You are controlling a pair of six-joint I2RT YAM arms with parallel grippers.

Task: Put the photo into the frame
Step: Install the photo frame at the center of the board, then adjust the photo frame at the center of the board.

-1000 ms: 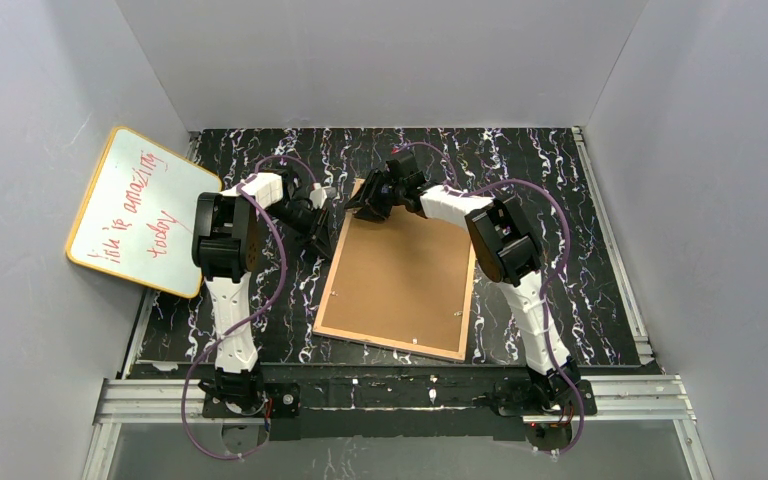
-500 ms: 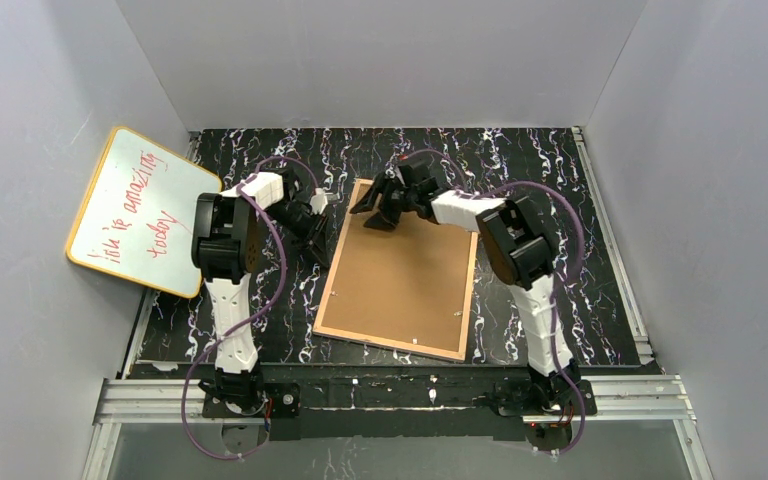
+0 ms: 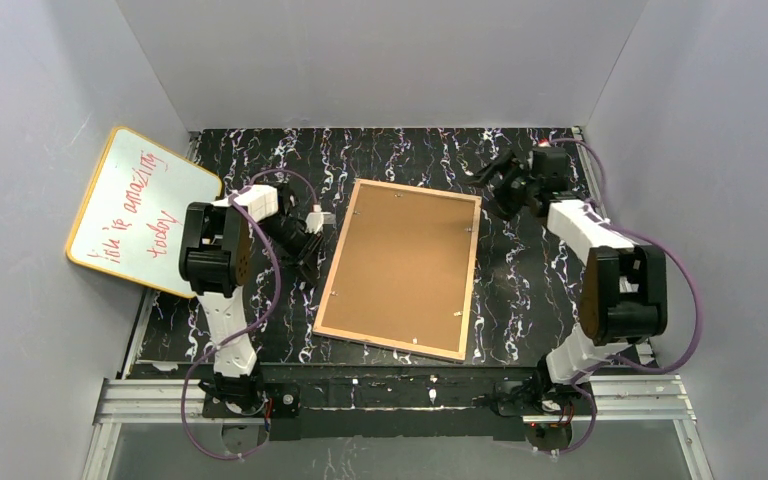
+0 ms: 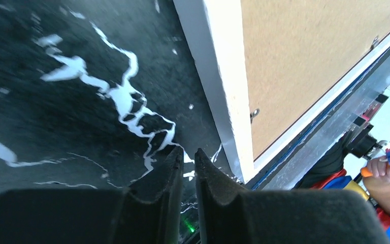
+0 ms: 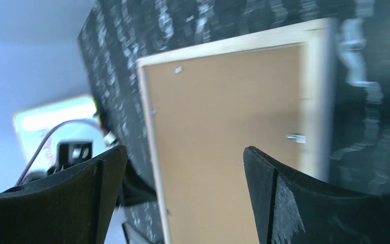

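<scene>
The frame [image 3: 397, 343] lies face down in the middle of the table, its tan wood rim around a brown backing board [image 3: 400, 265]. The photo is hidden. My left gripper [image 3: 310, 268] is just left of the frame's left edge, low over the table and apart from it. In the left wrist view its fingers [image 4: 185, 152] are shut with only a slit between them and nothing in it, beside the frame's rim [image 4: 223, 76]. My right gripper [image 3: 493, 180] hangs open and empty off the frame's far right corner. The right wrist view [image 5: 184, 148] looks across the backing board [image 5: 223, 127].
An orange-rimmed whiteboard [image 3: 140, 210] with red handwriting leans against the left wall. Grey walls close in the black marbled table [image 3: 400, 150] on three sides. An aluminium rail [image 3: 400, 395] runs along the near edge by the arm bases.
My right arm has swung from the frame's far left corner to the far right of the table, its jaws widening. The left gripper has drawn back slightly along the frame's left edge.
</scene>
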